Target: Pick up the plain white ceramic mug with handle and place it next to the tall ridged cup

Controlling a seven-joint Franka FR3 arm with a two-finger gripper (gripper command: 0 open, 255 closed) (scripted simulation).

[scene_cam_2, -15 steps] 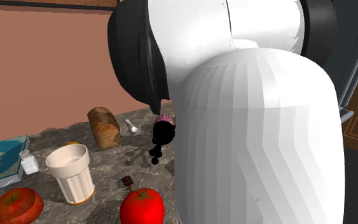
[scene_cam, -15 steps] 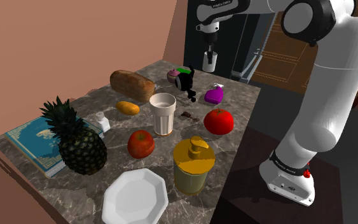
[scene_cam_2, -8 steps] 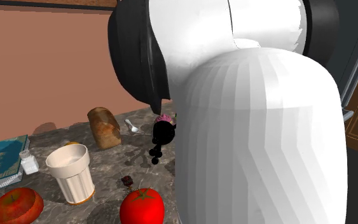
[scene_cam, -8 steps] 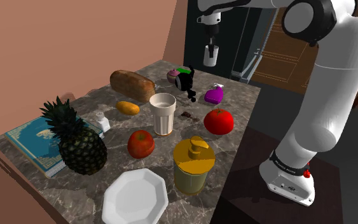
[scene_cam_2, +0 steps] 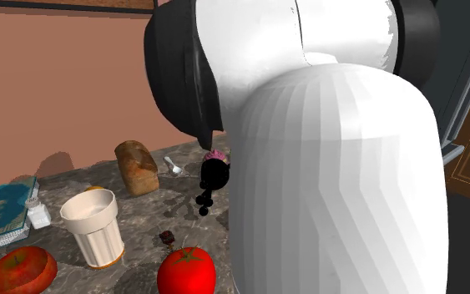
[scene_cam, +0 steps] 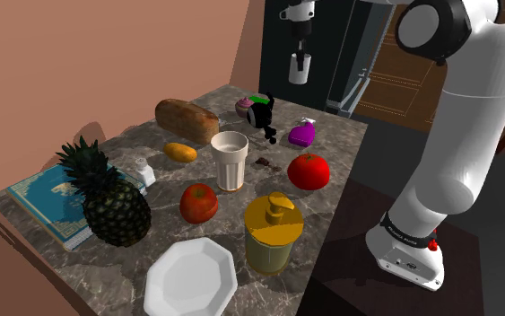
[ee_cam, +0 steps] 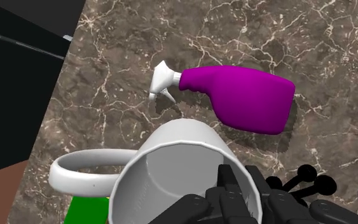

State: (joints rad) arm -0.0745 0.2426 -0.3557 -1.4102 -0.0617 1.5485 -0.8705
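Shoulder view: my gripper (scene_cam: 300,52) is clamped on the white mug (scene_cam: 299,68), which hangs high above the desk's (scene_cam: 340,135) far corner (well apart from the ridged cup (scene_cam: 229,162)).

Second exterior view: the ridged cup (scene_cam_2: 95,225) stands upright near a tomato (scene_cam_2: 187,269).

Wrist view: my gripper (ee_cam: 238,200) pinches the mug's (ee_cam: 165,178) rim above a purple spray bottle (ee_cam: 247,95).

A dark marble countertop (scene_cam: 335,144) carries everything. In the shoulder view a white octagonal plate (scene_cam: 190,277) and a yellow lidded jar (scene_cam: 274,232) lie nearest. Behind them are an apple and a tomato with a tall ridged cup (scene_cam: 229,161) between. To that view's left stands a pineapple (scene_cam: 111,202) beside a blue book (scene_cam: 44,197) and a salt shaker (scene_cam: 143,171). Farther back lie an orange fruit (scene_cam: 180,152), a bread loaf (scene_cam: 187,120), a purple spray bottle (scene_cam: 301,134) on its side, a black toy figure (scene_cam: 261,114) and a pink cupcake (scene_cam: 244,106).
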